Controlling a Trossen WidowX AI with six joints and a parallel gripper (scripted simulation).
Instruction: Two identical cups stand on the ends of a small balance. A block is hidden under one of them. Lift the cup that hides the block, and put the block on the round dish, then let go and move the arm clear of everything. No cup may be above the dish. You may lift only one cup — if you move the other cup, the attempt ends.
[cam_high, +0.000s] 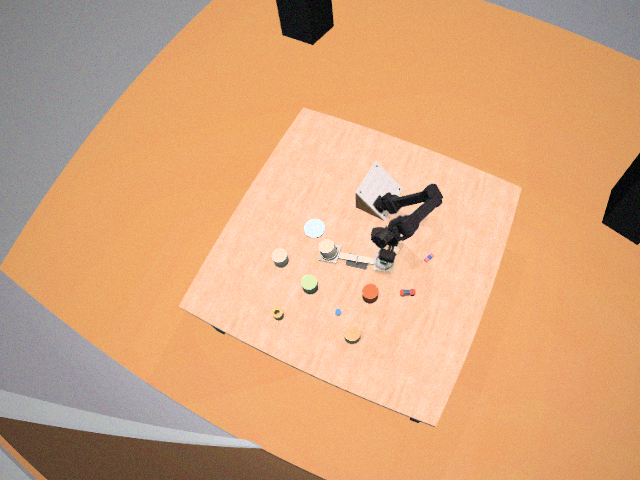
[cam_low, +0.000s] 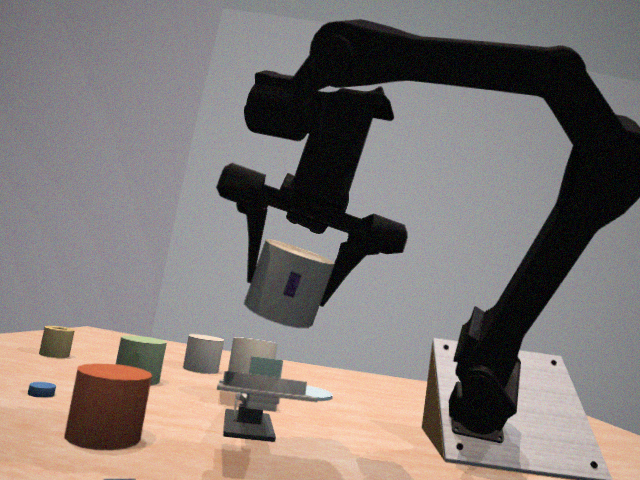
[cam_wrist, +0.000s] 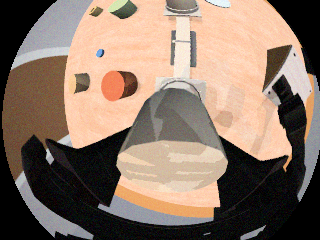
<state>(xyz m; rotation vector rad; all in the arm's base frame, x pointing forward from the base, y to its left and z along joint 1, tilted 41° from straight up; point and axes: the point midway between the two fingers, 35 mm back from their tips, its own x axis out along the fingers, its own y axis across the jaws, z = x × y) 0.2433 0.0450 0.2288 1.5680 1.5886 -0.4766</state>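
High above the near end of the small grey balance (cam_low: 268, 384), the black parallel-jaw gripper (cam_low: 289, 281) is clamped on one pale grey upturned cup (cam_low: 288, 284), fingers on its two opposite sides. Cup is tilted, fully off the balance, dark purple patch on its wall facing the exterior camera. Small teal-green block (cam_low: 265, 366) sits exposed on the balance pan below it. Second pale grey cup (cam_high: 327, 249) stands on the far pan, just behind the block in the exterior view. Round pale-blue dish (cam_high: 314, 227) lies flat on the tabletop (cam_high: 289, 330) near that far cup, well apart from the gripper. Orange-red cylinder (cam_low: 107, 405), green cylinder (cam_low: 141, 357) and small blue disc (cam_low: 41, 389) stand off to the side.
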